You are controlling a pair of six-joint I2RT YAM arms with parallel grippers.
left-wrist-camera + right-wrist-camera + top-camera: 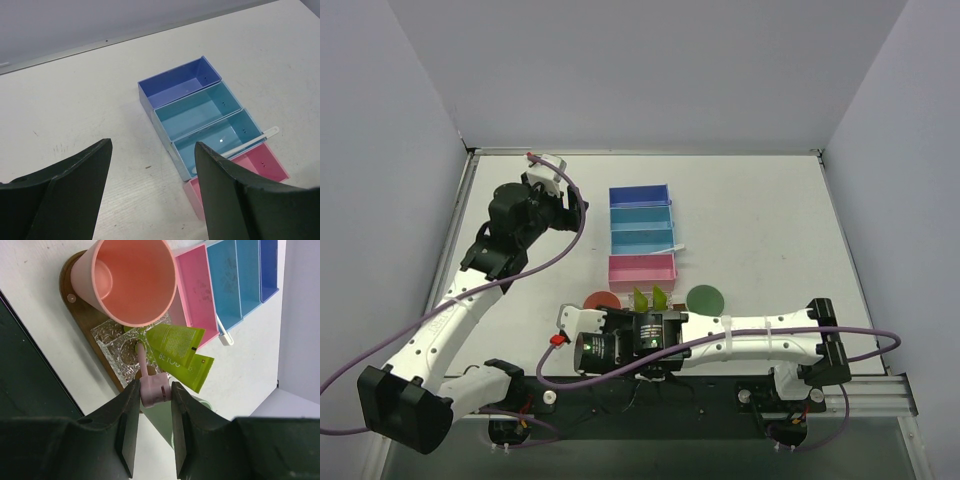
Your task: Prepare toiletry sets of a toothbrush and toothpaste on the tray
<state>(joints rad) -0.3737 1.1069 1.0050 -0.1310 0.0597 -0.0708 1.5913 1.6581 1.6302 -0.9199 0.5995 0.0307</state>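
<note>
White table (760, 220), lightly scuffed, enclosed by pale grey walls (650, 70) on three sides. Left jaws stand wide and empty over bare surface. Ahead of them is a row of blue, teal and pink rectangular bins (200, 107), with a white toothbrush (250, 142) across it. Right jaws are narrow, gripping the pale pink toothbrush (142, 360) by its head. Beneath them a clear plastic holder (117, 352), two yellow-green tubes (175, 342) and a salmon cup (130, 280) crowd the dark-brown wooden tray (87, 322).

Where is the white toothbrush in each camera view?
Top external: the white toothbrush sticks out right of the bins, just above the pink bin.
Left wrist: white toothbrush right of centre, along the far edge of the pink bin.
Right wrist: white toothbrush upper right, beside the pink bin.
Shared landmark: the pink bin.
</note>
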